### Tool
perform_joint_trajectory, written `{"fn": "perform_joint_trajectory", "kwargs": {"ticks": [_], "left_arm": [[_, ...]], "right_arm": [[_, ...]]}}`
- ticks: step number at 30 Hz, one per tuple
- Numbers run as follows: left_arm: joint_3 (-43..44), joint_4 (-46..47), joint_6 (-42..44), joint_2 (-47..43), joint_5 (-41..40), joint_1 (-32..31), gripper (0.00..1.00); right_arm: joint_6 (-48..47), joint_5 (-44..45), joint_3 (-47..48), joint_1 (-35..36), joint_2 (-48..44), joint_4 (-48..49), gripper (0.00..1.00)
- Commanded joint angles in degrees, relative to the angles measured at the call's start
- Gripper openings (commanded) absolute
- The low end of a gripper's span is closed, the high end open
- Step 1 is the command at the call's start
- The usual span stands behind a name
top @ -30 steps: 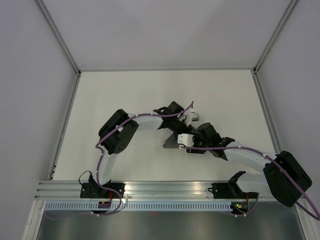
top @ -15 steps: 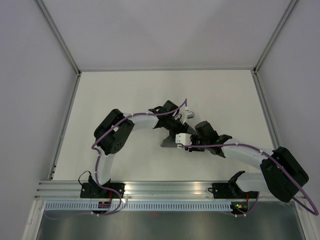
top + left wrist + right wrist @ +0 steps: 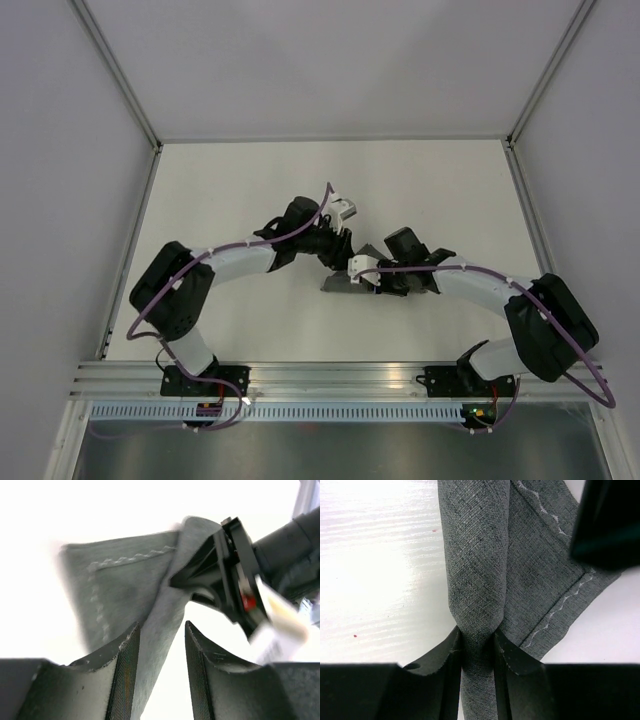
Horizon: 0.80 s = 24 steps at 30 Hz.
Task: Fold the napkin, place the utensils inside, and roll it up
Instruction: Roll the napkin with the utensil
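Here the right end effector (image 3: 476, 641) pinches the rolled napkin (image 3: 475, 555).

Two black-and-white arms converge midway between the white tabletop's (image 3: 230, 190) left and right edges. Left gripper (image 3: 338, 255) and right gripper (image 3: 352, 279) crowd over the bunched dark grey felt-like napkin (image 3: 335, 285), which is mostly hidden.

**Two white-and-black arms strung with purple cable**

The left arm (image 3: 238, 263) and right arm (image 3: 472, 287) share one build: smooth white link shells between bulky black joint housings, on black bases (image 3: 205, 381). A thin purple cable (image 3: 228, 248) loops along each. The left gripper (image 3: 157, 672) has matte black fingers with finely cross-hatched pads (image 3: 126, 680). The right gripper (image 3: 476, 652) is likewise black, with scuffed edges.
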Motion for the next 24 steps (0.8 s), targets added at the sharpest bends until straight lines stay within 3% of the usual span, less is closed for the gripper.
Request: {"fn": "perform_joint_trajectory", "kwargs": {"ticks": [1,3,8,12,18,24], "left_arm": [[-9.45,13.0,-5.61,-8.95,-11.27,1.14,0.47],[-13.43,18.81,-6.14,-13.69,-16.88,1.05,0.47],[-25.57,31.19,-4.83,-20.3,-21.04,0.7,0.47],[-30.4,33.24,1.23,-23.03,-28.57,-3.59,0.47],[-30.33,32.89,12.13,-21.28,-38.42,-15.18,0.51],[-22.26,25.34,24.43,-13.2,-41.17,-20.03,0.55]], "right_arm": [[-0.39,-5.06,3.89,-1.58,4.35,-9.58,0.24],[-1.35,-6.45,5.56,-2.64,5.77,-11.35,0.24],[-3.9,-10.68,13.38,-5.79,12.27,-19.87,0.24],[-6.8,-14.37,20.76,-8.26,19.21,-29.34,0.24],[-11.81,-18.68,33.42,-12.22,31.42,-42.26,0.24],[-12.43,-18.68,40.28,-12.92,39.51,-45.63,0.24]]}}
